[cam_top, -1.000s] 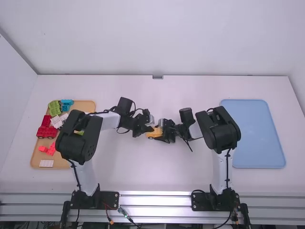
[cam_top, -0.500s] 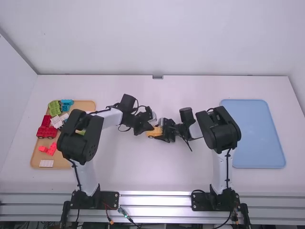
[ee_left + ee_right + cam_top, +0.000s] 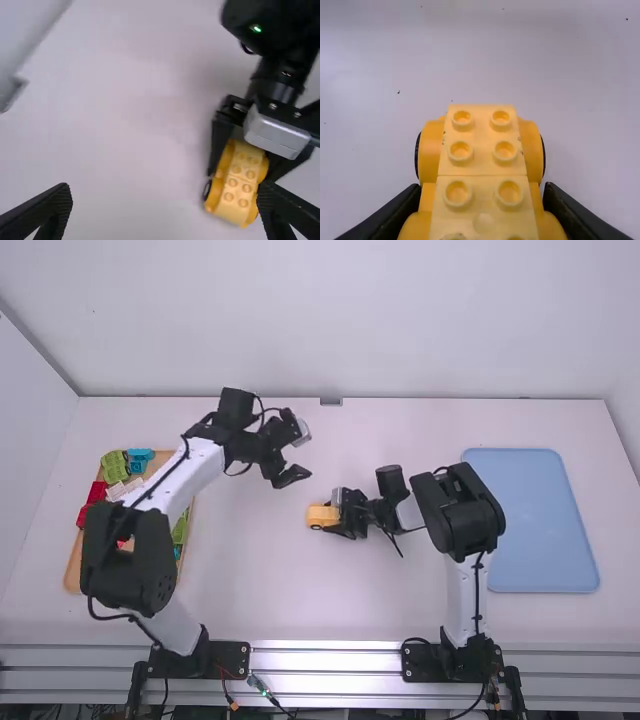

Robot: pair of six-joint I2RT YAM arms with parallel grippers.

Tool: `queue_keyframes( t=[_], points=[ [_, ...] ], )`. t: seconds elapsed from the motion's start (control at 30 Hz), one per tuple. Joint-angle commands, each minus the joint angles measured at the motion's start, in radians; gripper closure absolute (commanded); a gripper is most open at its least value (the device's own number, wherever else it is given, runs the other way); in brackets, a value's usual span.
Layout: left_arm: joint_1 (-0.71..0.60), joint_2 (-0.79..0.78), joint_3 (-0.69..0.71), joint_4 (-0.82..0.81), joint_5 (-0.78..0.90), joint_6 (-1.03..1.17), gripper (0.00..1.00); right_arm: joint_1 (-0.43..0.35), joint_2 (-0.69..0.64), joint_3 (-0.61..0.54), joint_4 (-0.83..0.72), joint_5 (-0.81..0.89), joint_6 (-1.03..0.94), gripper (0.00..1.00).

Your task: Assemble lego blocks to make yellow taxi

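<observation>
My right gripper (image 3: 343, 515) is shut on a yellow lego car (image 3: 320, 515) near the table's middle. From the right wrist view, the studded car (image 3: 482, 172) sits between the two fingers of the right gripper (image 3: 481, 202), dark wheels at its sides; two studded yellow pieces lie end to end on top. My left gripper (image 3: 290, 475) is beyond and left of the car. In the left wrist view the left gripper (image 3: 167, 200) stands open, fingers wide apart, and the yellow car (image 3: 237, 182) shows farther off, held by the right gripper.
At the left, partly under the left arm, a tan tray (image 3: 78, 575) holds green, red, white, blue and pink blocks. A pale blue tray (image 3: 540, 520) lies at the right, beyond the right arm's elbow.
My left gripper has moved away from the car, up and leftward in the high view. More of the car's left end is exposed. The right arm has stayed still, holding the car.
</observation>
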Motion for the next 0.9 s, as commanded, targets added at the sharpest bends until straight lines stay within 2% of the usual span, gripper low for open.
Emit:
queue_keyframes(
  t=[0.0, 0.03, 0.1, 0.2, 0.27, 0.5, 0.6, 0.77, 0.87],
  points=[
    [0.054, -0.035, 0.014, -0.010, -0.066, -0.153, 0.01, 0.008, 0.011, -0.010, -0.006, 0.021, -0.012, 0.13],
    [0.061, -0.039, 0.014, -0.011, -0.073, -0.167, 0.01, 0.008, 0.011, -0.010, -0.006, 0.025, -0.008, 0.11],
    [0.103, -0.056, 0.012, -0.017, -0.090, -0.280, 0.01, 0.008, 0.004, -0.010, -0.004, 0.075, 0.039, 0.00],
    [0.145, -0.060, 0.012, -0.013, -0.108, -0.395, 0.01, 0.007, -0.031, -0.011, -0.050, 0.133, 0.068, 0.01],
    [0.175, -0.060, 0.012, -0.014, -0.135, -0.471, 0.01, 0.007, -0.082, -0.011, -0.137, 0.161, 0.037, 0.01],
    [0.281, -0.060, 0.012, -0.021, -0.333, -0.720, 0.01, 0.012, -0.371, -0.010, -0.544, 0.381, -0.089, 0.01],
    [0.308, -0.060, 0.011, -0.048, -0.415, -0.758, 0.01, 0.014, -0.468, -0.011, -0.637, 0.464, -0.111, 0.01],
    [0.347, -0.055, 0.012, -0.114, -0.641, -0.832, 0.01, 0.015, -0.591, -0.011, -0.685, 0.534, -0.101, 0.01],
    [0.372, -0.047, 0.012, -0.134, -0.684, -0.822, 0.01, 0.012, -0.626, -0.011, -0.687, 0.530, -0.100, 0.01]
  ],
)
